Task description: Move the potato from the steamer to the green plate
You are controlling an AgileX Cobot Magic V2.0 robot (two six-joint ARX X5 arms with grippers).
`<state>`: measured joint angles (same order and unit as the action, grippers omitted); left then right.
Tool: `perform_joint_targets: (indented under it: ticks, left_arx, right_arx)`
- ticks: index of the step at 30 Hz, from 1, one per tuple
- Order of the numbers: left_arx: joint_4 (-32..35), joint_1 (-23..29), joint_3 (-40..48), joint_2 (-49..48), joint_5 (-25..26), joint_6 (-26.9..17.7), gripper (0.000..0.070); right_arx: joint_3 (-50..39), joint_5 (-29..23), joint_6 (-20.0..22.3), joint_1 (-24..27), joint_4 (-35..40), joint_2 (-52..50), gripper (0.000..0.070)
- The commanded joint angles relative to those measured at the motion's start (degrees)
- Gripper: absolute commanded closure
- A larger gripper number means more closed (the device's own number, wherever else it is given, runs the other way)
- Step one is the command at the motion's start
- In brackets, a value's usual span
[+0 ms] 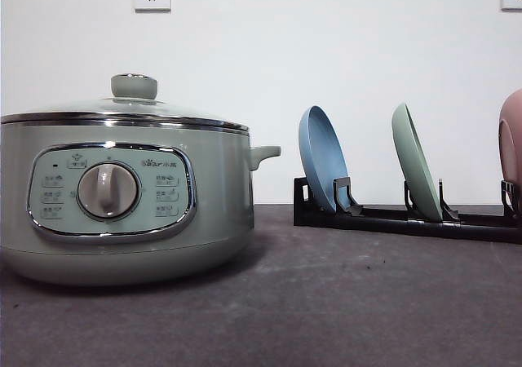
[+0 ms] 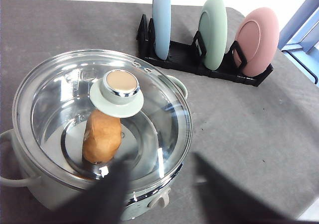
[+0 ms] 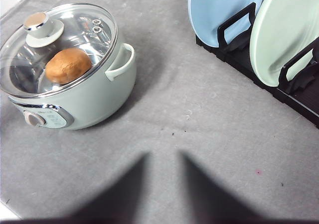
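On my left, the steamer (image 1: 122, 200) sits on the grey counter (image 1: 342, 302) with its glass lid (image 1: 122, 110) on. The front view hides the inside. My left wrist camera looks down through the lid from above: the potato (image 2: 101, 136) lies on the pot's floor, just under the lid knob (image 2: 119, 87). The left gripper (image 2: 159, 194) hangs over the steamer's near rim, one dark blurred finger (image 2: 107, 194) over the lid's edge, the other over the counter; the jaws are spread apart, holding nothing.

My right wrist camera sees the steamer (image 3: 70, 69) from the side, potato (image 3: 69, 64) inside, and the right gripper (image 3: 164, 189) poised above bare counter, jaws parted and empty.

To the right, a black rack (image 1: 408, 218) holds three plates on edge: blue plate (image 1: 325, 167), green plate (image 1: 416, 167), then pink plate (image 1: 511, 143), cut off in the front view but whole in the left wrist view (image 2: 255, 40).
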<state>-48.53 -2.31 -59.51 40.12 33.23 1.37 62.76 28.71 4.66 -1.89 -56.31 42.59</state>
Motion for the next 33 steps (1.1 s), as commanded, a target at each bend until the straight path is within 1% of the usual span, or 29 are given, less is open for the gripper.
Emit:
perform_joint_targets:
  ticks: [1, 2, 4, 18, 20, 27, 30, 33]
  left_arx:
    - [0.35, -0.07, -1.31, 0.31, 0.42, -0.68, 0.0142]
    - [0.35, -0.07, -1.31, 0.31, 0.42, -0.68, 0.0093]
    - [0.33, -0.07, -1.31, 0.31, 0.42, -0.68, 0.0064]
    - [0.39, -0.07, -1.31, 0.31, 0.42, -0.68, 0.0065]
    - [0.39, -0.07, -1.31, 0.31, 0.42, -0.67, 0.0065]
    - [0.33, -0.07, -1.31, 0.31, 0.42, -0.66, 0.0065]
    - [0.33, -0.07, -1.31, 0.31, 0.42, -0.68, 0.0065]
    - [0.33, -0.07, -1.31, 0.31, 0.42, -0.68, 0.0065]
  right_arx:
    - [1.11, -0.31, -0.42, -0.2, 0.55, 0.42, 0.0188]
    - [1.11, -0.39, -0.66, -0.2, 0.55, 0.42, 0.0146]
    - [1.11, -0.35, -0.98, -0.2, 0.55, 0.42, 0.0146]
    - [1.11, -0.46, -1.67, -0.2, 0.9, 0.44, 0.0146]
    - [1.11, -0.5, -2.98, -0.2, 2.21, 0.62, 0.0146]
    - [1.4, -0.46, -11.39, -0.2, 10.37, 4.31, 0.0147]
    - [2.85, -0.46, -13.07, -0.2, 12.72, 8.32, 0.0147]
    - [5.88, -0.6, -13.8, -0.2, 13.94, 13.58, 0.0149]
